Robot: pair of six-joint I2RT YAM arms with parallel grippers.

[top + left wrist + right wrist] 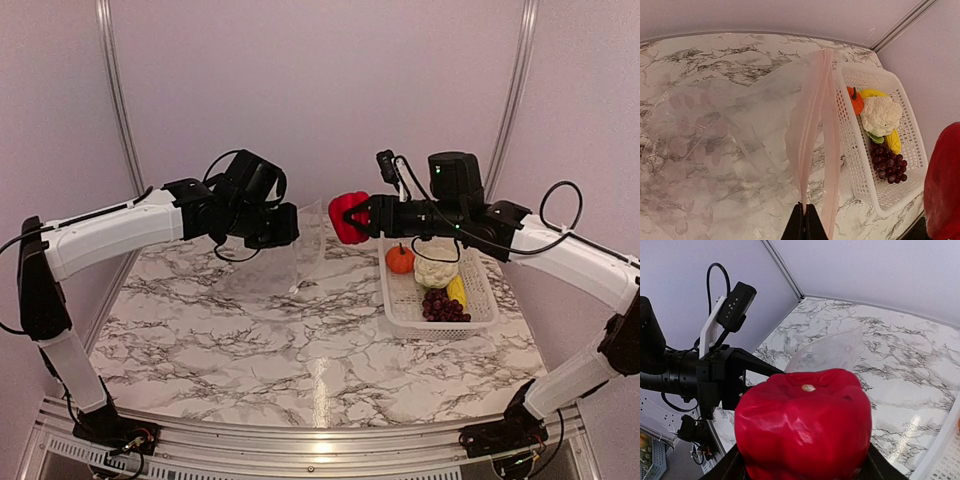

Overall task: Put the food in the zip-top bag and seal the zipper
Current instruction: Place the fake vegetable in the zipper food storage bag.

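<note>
The white lattice basket (440,328) sits at 3 o'clock on the marble table (250,350). It holds four toys. The dark purple grape bunch (443,306) lies at its 6 o'clock end, and the yellow piece (457,290) is just beyond against the 3 o'clock wall. The white cauliflower (434,270) is in the middle, and the orange round fruit (400,259) is at the 11 o'clock corner.

At 9 o'clock from the basket, the zip-top bag (280,260) hangs with its lower part slumped on the table, and the marble shows through its clear walls. The left gripper (804,225) has its fingers pressed together on the zipper (812,125), holding the mouth edge up.

At 3 o'clock from that mouth, near it but apart, the right gripper (805,465) hovers with its fingers clamped on either side of the red pepper (805,425), raised above the basket's far end.
</note>
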